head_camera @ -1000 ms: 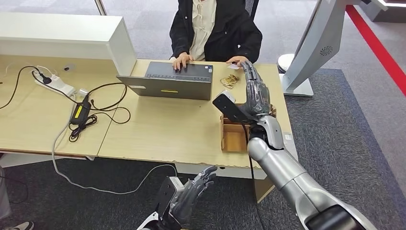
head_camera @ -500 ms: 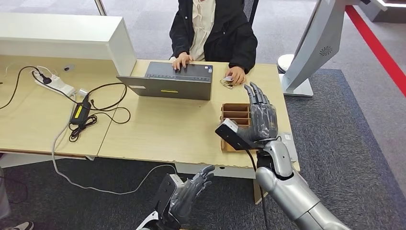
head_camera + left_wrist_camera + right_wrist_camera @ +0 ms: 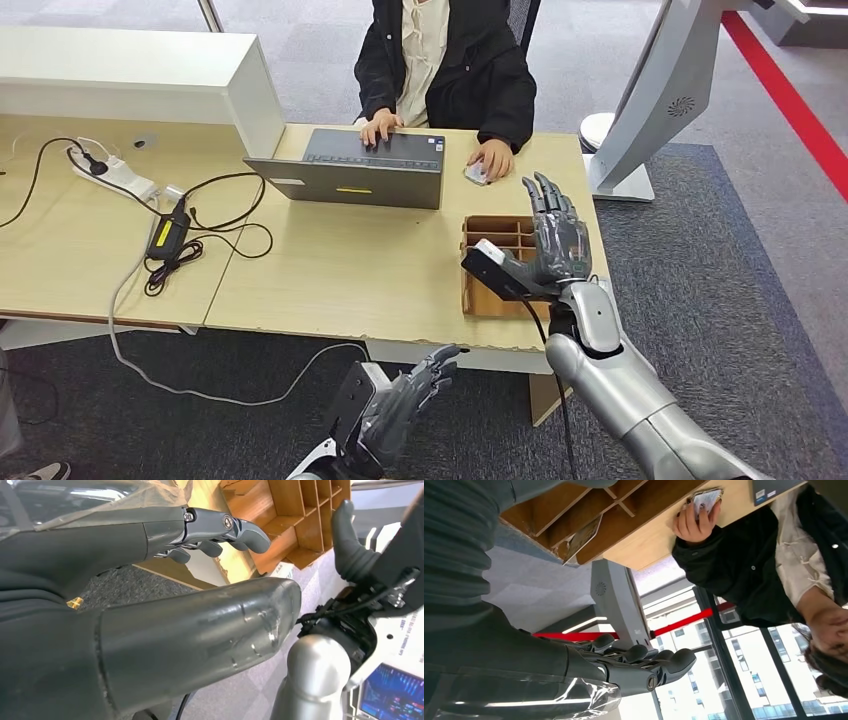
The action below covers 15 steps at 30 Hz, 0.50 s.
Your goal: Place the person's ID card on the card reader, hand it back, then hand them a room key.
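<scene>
Card (image 3: 476, 172) lying under the person's hand (image 3: 492, 158) at the bench's far edge.
The right hand (image 3: 556, 242) is hovering over the wooden divided box (image 3: 488, 232) near the bench's (image 3: 330, 270) right edge, fingers (image 3: 545, 196) spread wide, holding nothing. The left hand (image 3: 400, 400) is held up in front of the bench's near edge, fingers apart, also empty.

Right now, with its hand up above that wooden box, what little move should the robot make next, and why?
Probably lower the right hand into the wooden divided box just beneath it. That hand holds nothing, and the person's hand already rests on a card on the desk, so the room key seems to be next.
</scene>
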Available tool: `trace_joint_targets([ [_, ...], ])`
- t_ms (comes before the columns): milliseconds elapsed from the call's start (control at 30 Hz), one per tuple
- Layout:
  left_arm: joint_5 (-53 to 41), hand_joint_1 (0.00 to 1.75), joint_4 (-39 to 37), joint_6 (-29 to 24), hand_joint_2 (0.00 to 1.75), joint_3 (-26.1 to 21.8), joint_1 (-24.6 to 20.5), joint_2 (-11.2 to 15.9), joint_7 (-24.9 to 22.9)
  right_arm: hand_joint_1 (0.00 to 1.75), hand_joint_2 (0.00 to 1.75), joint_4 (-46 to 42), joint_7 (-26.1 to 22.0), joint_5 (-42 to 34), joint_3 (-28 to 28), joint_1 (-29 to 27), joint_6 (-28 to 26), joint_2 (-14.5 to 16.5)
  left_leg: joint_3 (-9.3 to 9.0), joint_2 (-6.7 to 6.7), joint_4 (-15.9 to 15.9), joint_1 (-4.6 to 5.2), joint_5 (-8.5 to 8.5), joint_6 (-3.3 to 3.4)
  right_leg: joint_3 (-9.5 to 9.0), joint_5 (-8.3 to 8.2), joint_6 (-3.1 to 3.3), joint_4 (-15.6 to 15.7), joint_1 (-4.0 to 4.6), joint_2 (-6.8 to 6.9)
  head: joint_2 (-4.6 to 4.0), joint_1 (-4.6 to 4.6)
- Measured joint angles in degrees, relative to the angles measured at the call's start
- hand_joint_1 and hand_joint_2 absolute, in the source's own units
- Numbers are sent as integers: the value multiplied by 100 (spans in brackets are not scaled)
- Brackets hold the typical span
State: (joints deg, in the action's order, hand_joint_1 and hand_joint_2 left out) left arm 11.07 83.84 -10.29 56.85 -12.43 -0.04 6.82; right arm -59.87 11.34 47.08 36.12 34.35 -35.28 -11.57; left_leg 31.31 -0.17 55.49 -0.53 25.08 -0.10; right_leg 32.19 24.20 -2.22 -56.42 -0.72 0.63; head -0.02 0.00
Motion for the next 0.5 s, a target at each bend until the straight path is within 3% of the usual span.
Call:
trace_joint_targets([
  [500,-74,0,3,-1,0,31,-29,-20,-12,0,175,1085,-118,-240,72,414,62,111,1,0,-1,0,0,0,1,1,0,0,0,0,1,-1],
])
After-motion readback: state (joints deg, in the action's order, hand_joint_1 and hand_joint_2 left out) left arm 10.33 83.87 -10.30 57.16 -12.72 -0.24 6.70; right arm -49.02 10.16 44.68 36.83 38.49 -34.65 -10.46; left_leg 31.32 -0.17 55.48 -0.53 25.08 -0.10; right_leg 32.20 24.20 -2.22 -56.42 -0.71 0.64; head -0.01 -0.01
